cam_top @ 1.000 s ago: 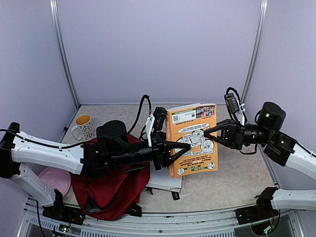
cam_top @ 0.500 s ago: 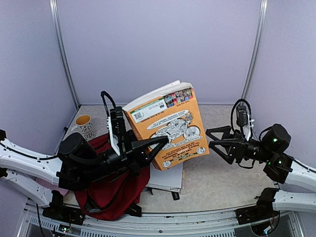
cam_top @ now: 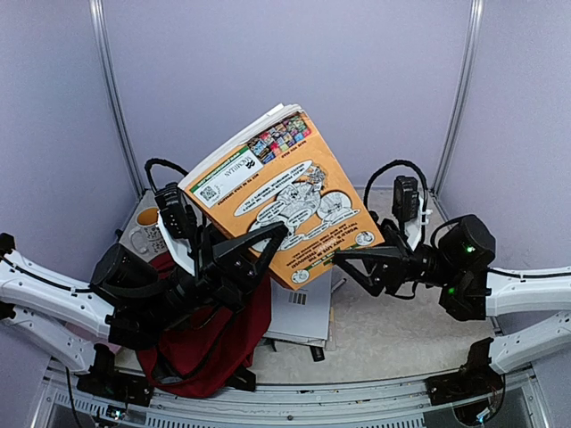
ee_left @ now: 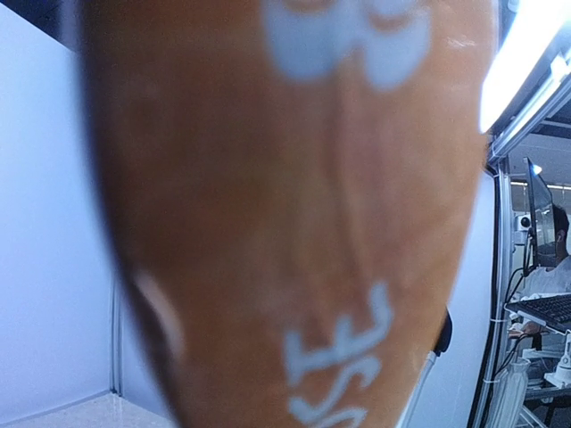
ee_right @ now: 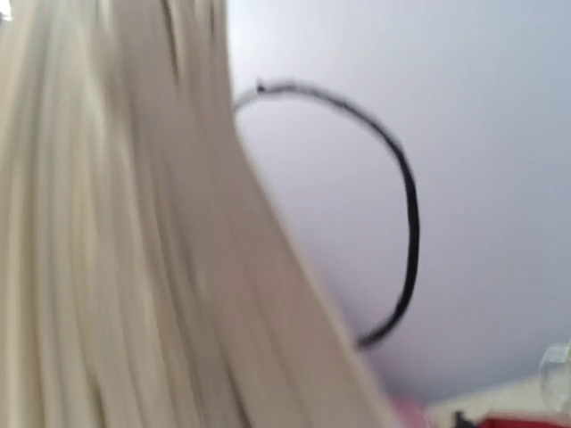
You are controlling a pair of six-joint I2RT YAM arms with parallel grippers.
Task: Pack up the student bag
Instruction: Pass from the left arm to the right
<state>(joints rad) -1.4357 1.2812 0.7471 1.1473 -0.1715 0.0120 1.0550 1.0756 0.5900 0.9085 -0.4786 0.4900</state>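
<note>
An orange paperback book (cam_top: 285,205) is held high and tilted over the table, with my left gripper (cam_top: 270,250) shut on its lower edge. Its blurred orange cover (ee_left: 294,196) fills the left wrist view and hides the fingers there. Below the left arm the dark red student bag (cam_top: 214,343) lies slumped at the front left of the table. My right gripper (cam_top: 350,267) stands open around the book's lower right corner, the book between its fingers. The right wrist view shows the book's cream page edges (ee_right: 116,250), blurred and very close.
A white booklet (cam_top: 302,314) lies flat on the table beside the bag, with a small black object (cam_top: 317,354) at its front edge. A patterned mug (cam_top: 145,230) stands at the back left, partly hidden by the left arm. A black cable (ee_right: 401,205) loops before the purple wall.
My right gripper let go of the book, opened, and rose a little toward the centre. The left arm swung the book up and to the left, tilting it.
</note>
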